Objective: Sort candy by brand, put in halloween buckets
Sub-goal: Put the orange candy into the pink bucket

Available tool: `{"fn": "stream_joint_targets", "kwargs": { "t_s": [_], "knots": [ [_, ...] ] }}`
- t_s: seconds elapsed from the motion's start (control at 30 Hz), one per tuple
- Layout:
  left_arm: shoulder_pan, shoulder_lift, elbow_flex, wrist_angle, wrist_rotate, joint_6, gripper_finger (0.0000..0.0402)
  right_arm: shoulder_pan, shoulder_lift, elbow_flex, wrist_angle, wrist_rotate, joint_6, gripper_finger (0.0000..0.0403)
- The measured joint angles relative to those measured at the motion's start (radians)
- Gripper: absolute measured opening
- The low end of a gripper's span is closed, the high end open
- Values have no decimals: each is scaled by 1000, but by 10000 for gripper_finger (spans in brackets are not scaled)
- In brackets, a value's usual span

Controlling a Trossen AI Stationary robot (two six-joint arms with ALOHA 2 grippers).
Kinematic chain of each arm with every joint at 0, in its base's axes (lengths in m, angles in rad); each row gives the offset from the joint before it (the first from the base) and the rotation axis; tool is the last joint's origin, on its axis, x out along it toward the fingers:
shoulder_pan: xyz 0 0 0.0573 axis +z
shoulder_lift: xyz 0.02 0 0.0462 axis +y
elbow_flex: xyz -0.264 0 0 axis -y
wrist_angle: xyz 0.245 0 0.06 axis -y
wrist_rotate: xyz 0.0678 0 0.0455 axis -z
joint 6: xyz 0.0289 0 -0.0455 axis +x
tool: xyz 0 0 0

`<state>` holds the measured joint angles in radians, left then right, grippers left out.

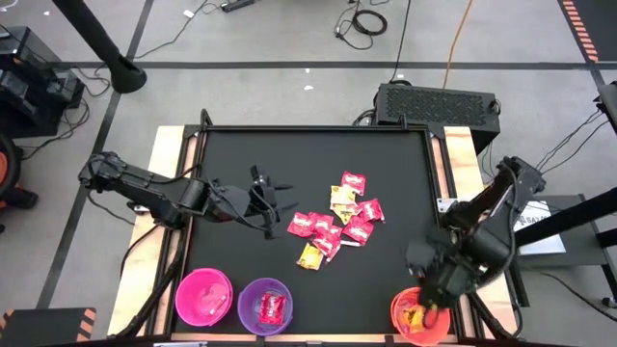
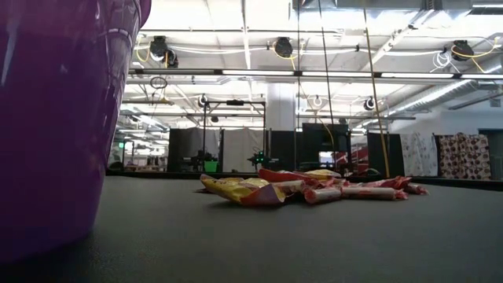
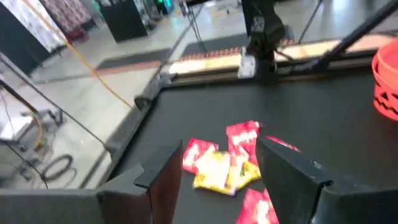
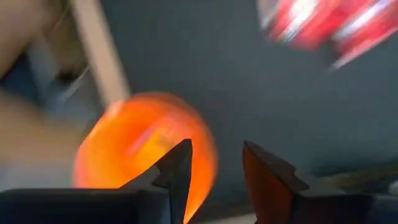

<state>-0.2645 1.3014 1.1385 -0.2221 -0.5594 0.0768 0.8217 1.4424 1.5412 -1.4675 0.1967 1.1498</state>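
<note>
While right end effector [image 1: 431, 308] hovers, orange bucket [image 1: 405, 323] beneath — candy [image 1: 337, 224] apart

The black counter [image 1: 241, 154] is sitting on a pale wooden frame [image 1: 169, 145]. A dark vented box [image 1: 436, 102] is resting just behind it. Cables [image 1: 364, 21] are lying coiled on the grey floor [image 1: 289, 39], and ceiling lights [image 2: 283, 47] are glowing overhead.
</note>
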Motion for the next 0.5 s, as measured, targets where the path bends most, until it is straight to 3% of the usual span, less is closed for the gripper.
{"fn": "stream_joint_targets", "kwargs": {
  "t_s": [0.1,0.27,0.37,0.5],
  "knots": [
    [13,31,0,36,1,56,210,-66,-2,3,-18,250,-136,124],
    [40,74,0,47,1,69,210,-188,61,-10,120,437,-520,121],
    [55,91,0,46,1,88,210,-290,73,-71,271,428,-696,121],
    [62,93,0,12,1,87,210,-393,77,-251,522,212,-842,121]
  ]
}}
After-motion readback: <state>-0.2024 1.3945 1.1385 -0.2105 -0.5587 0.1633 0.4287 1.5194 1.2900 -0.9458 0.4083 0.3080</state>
